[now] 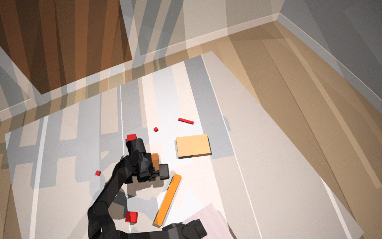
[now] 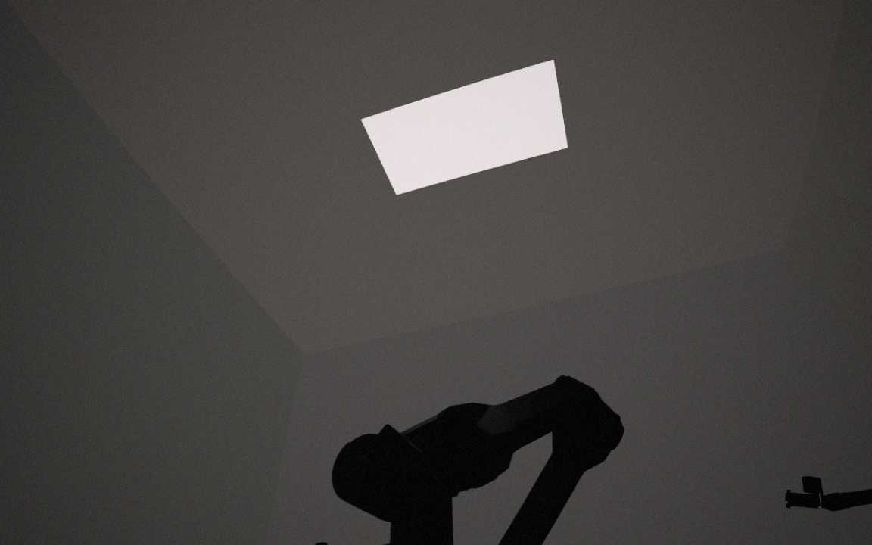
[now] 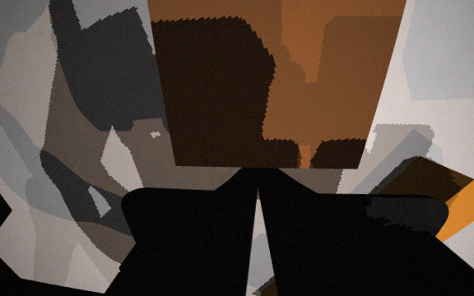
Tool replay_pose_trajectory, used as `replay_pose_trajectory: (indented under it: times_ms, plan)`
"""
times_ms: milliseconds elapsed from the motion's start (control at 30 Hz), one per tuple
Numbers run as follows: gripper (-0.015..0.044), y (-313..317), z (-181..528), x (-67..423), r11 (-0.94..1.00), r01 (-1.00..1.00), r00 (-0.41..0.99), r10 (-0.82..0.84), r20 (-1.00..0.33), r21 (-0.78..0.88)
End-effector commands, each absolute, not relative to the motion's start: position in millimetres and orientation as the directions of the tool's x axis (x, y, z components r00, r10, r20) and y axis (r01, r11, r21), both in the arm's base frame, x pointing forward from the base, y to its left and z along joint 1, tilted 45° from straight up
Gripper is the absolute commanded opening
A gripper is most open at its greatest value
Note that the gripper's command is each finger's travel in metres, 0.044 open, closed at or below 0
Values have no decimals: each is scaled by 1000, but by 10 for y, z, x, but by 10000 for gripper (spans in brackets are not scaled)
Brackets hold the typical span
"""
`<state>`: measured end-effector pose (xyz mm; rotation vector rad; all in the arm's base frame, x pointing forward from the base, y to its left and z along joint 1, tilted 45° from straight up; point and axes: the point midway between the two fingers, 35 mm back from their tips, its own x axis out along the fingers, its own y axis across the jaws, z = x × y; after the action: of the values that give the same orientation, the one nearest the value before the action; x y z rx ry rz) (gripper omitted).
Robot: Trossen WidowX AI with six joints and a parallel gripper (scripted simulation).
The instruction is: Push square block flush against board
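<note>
The square block (image 1: 155, 162) (image 3: 336, 82) is brown-orange and partly hidden under the arm in the top view. The board (image 1: 167, 200) (image 3: 469, 210) looks to be the long, flat orange bar, lying at a slant nearer the bottom of that view. A gap shows between block and board in the wrist view. My gripper (image 1: 145, 177) (image 3: 257, 164) is shut and empty. In the wrist view its tips meet the lower edge of the block's image; I cannot tell whether they touch it. The exterior view shows neither block nor board.
A tan slab (image 1: 193, 145) lies right of the block. Red cubes (image 1: 131, 217) (image 1: 156, 129) (image 1: 97, 173) (image 1: 131, 137) and a thin red bar (image 1: 185, 120) lie around. A second dark arm (image 1: 192, 229) (image 2: 859, 499) is near the board's lower end, by a pale pinkish panel (image 1: 214, 221).
</note>
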<state>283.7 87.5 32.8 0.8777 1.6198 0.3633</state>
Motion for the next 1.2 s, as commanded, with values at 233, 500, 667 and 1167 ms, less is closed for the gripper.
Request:
replay_pose_trajectory:
  times_ms: [233,500,667,1167]
  plan:
    - [0,850,305,2981,666,334,-15,712,-703,667]
    - [0,829,284,3072,666,333,-15,711,-703,667]
    - [0,816,270,3128,666,333,-15,711,-703,667]
    - [0,774,219,3293,667,332,-14,711,-703,667]
